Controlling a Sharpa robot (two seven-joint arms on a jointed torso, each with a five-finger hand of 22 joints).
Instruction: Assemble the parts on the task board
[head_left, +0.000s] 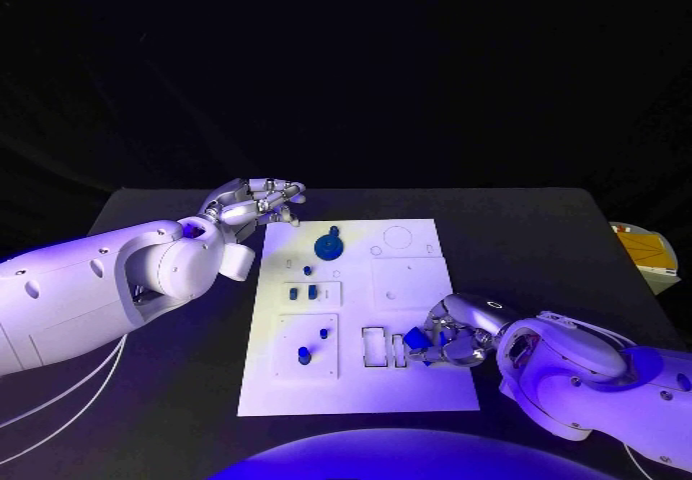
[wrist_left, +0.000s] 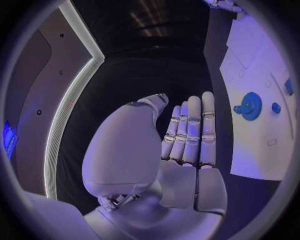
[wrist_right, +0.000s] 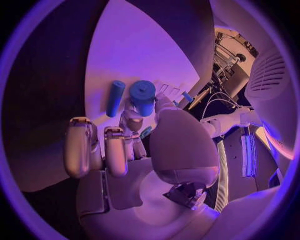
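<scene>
Task board (head_left: 418, 390) central; right hand (head_left: 440, 343) over its near right part, pinching small blue part (head_left: 417, 339) beside narrow slots. Left hand (head_left: 257, 203) off far-left corner, fingers straight, holding nothing.

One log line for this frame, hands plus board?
left hand: open, beside task board | right hand: holds blue part over board

Right hand (head_left: 440, 343) covers part of a blue part (head_left: 417, 339); its hold is unclear. Small board (head_left: 361, 380) parts too small to identify.
</scene>
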